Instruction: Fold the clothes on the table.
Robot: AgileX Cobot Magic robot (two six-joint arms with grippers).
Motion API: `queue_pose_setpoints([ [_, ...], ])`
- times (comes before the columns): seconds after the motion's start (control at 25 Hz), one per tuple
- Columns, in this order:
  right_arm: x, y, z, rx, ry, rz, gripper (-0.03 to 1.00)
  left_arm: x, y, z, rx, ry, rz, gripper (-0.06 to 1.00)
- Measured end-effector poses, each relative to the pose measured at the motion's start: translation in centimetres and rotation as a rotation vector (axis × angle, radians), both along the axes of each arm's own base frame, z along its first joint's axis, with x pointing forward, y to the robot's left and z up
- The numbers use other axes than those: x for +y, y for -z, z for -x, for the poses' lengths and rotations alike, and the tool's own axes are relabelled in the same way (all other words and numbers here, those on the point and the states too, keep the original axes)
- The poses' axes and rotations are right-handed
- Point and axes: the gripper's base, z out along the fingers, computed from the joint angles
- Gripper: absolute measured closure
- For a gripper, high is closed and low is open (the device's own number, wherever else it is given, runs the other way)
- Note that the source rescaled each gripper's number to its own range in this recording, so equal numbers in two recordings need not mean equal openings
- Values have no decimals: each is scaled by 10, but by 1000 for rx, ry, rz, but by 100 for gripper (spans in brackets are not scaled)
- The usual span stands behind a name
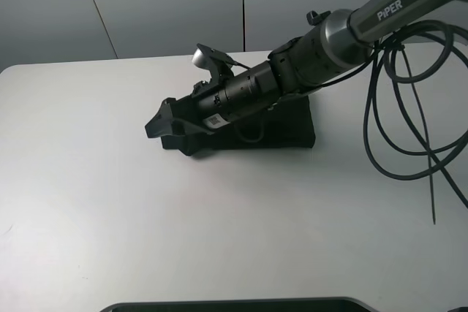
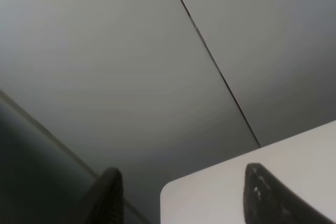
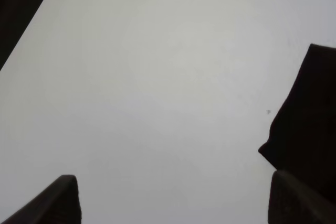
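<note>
The right claw (image 1: 162, 123) hovers with jaws spread and empty over the worktop (image 1: 88, 202), at the end of the folded black clothes (image 1: 292, 126). The bundle runs back beneath its arm, long axis along the arm. Only its wrist view shows the gap. The left claw (image 2: 178, 198), apart and empty, faces the wall; overhead omits it.

Black clothes (image 1: 289, 128), white table (image 1: 146, 210)
</note>
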Motion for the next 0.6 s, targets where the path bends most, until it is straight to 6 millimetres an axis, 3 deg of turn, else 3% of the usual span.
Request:
queue_pose_setpoints([
  [0.12, -4, -35, 1, -134, -52, 19, 19, 12, -4, 23, -36, -10, 33, 26],
  [0.28, -25, -113, 11, -416, -98, 148, 20, 28, -9, 60, -123, 0, 97, 26],
  [0.48, -77, -208, 42, -704, -56, 365, 20, 41, -9, 99, -205, 49, 195, 26],
  [0.6, -122, -250, 69, -796, 18, 563, 20, 45, -5, 112, -204, 68, 240, 26],
])
